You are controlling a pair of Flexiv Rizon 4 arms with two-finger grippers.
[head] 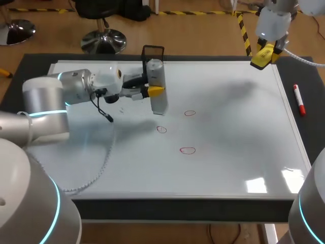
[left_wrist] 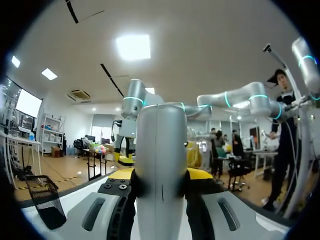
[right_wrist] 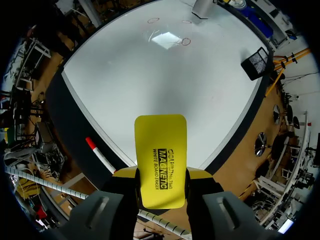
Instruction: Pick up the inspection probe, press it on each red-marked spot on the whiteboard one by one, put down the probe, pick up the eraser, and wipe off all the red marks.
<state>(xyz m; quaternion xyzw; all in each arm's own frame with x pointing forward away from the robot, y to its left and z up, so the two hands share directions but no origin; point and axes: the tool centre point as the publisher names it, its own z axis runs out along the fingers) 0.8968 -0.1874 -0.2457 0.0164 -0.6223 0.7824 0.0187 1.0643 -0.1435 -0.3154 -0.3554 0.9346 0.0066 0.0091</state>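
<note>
The inspection probe [head: 157,85], a silvery grey cylinder, stands upright over the whiteboard [head: 223,152], and my left gripper [head: 154,91] is shut on its middle. In the left wrist view the probe [left_wrist: 161,160] fills the gap between the yellow tips of the left gripper [left_wrist: 161,177]. Three red marks [head: 190,113] [head: 161,129] [head: 188,150] lie to the right of and in front of the probe's lower end. My right gripper [head: 264,57] hangs above the board's far right corner, shut on the yellow eraser [right_wrist: 161,160].
A black mesh basket [head: 152,52] stands just behind the probe at the board's far edge. A red marker [head: 299,100] lies on the dark mat [head: 310,76] to the right of the board. The right wrist view shows this marker [right_wrist: 100,152] beside the board's edge.
</note>
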